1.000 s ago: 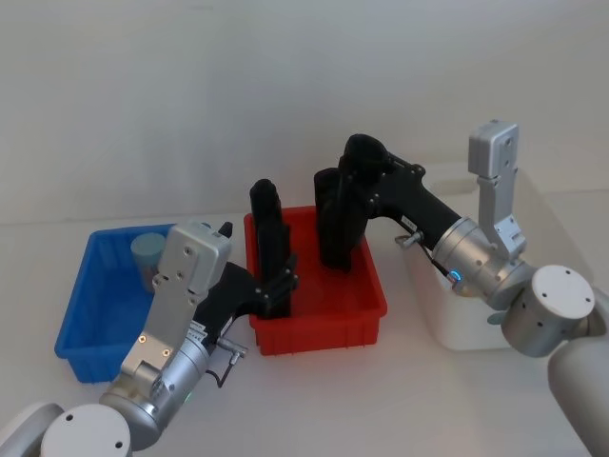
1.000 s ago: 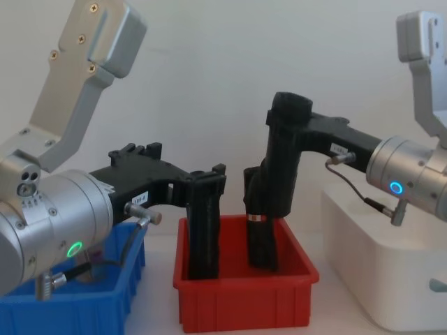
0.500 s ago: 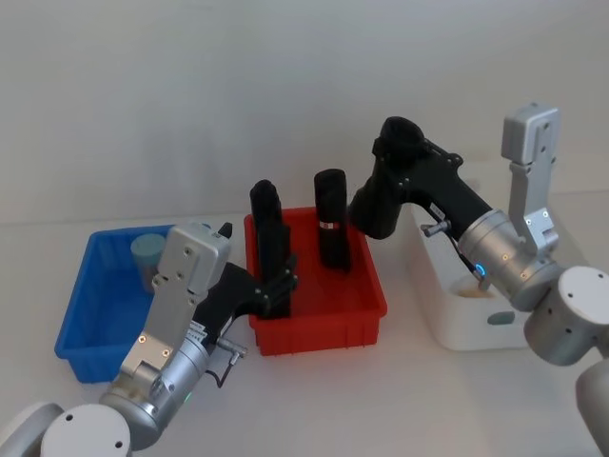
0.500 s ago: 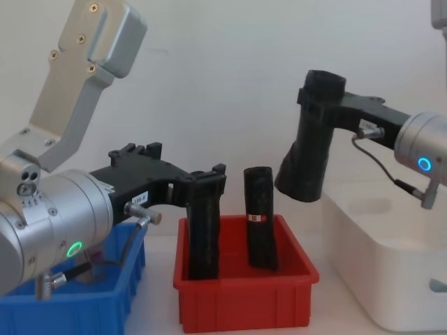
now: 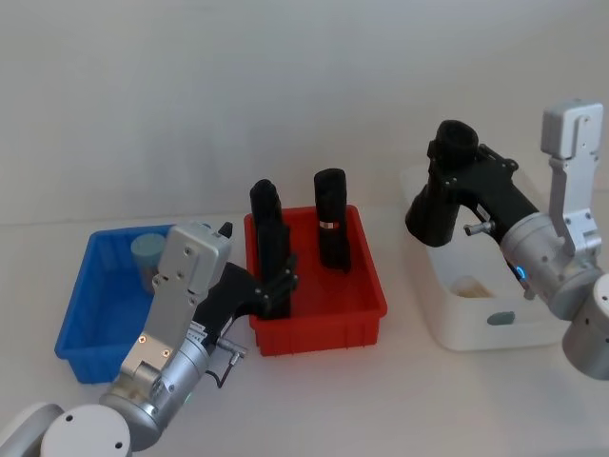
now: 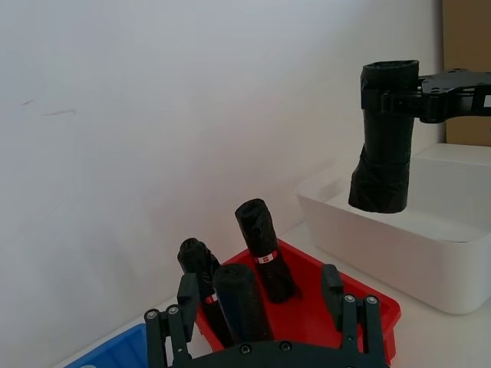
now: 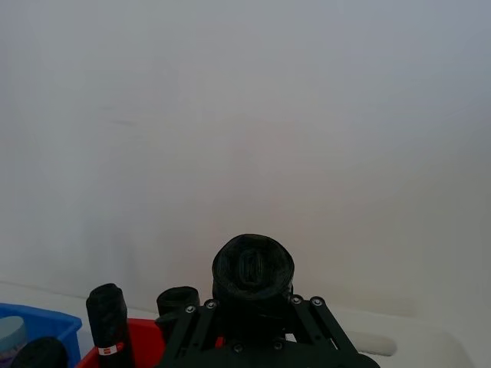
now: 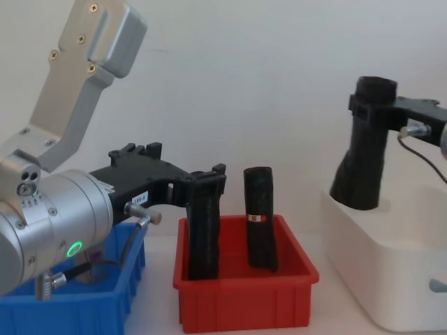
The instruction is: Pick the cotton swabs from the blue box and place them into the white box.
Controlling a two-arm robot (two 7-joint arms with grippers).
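Over the far-left part of the white box (image 5: 481, 324), the right gripper (image 5: 455, 181) is clamped on a tall black roll (image 5: 440, 195), upright, lower end just above the rim in the chest view. That's not a task item: the cotton swabs (image 5: 146, 253) (one light-blue-lidded jar visible) sit in the far corner of the blue box (image 5: 81, 328). Something pale lies on the white box floor; can't tell what.

Left gripper (image 8: 209, 183) hovers at the red bin (image 5: 319, 324), fingers apart either side of another black roll (image 8: 204, 230) without closing on it.

Risks:
- Release here likely drops the wrong object into the white box, possibly onto the pale item.
- Roll is near the rim, so it could clip the wall and tip out.
- Left gripper is lined up on a black roll, not the jar; closing there would repeat the mistake.
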